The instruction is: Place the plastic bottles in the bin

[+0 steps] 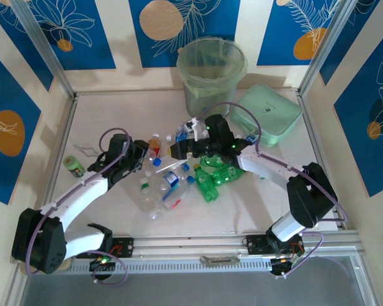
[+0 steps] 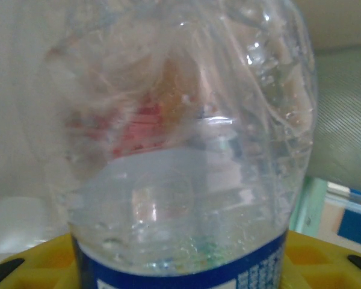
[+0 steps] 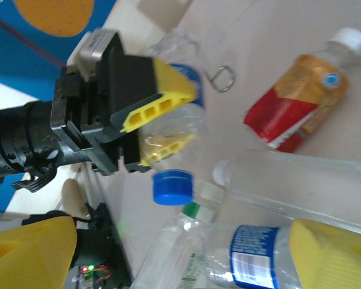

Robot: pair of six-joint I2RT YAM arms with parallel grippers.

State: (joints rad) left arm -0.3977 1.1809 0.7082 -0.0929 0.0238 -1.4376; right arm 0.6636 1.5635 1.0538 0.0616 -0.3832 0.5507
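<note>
Nearest the bases lies the heap of small clear and green plastic bottles point(image 1: 169, 185). Just past it the left gripper point(image 3: 162, 123) is clenched on a crumpled clear plastic bottle with a blue label point(image 2: 186, 150), whose long axis runs across the grip. Beside it the right gripper point(image 3: 180, 244) hangs spread wide, another clear blue-labelled bottle point(image 3: 253, 259) lying loose in the heap below its yellow fingers point(image 3: 328, 250). The round grey-green bin lined with a pale green bag point(image 1: 210, 95) stands well beyond, up and right of the gripped bottle and nearer the right arm, so the carry probably has to rise over that arm
</note>
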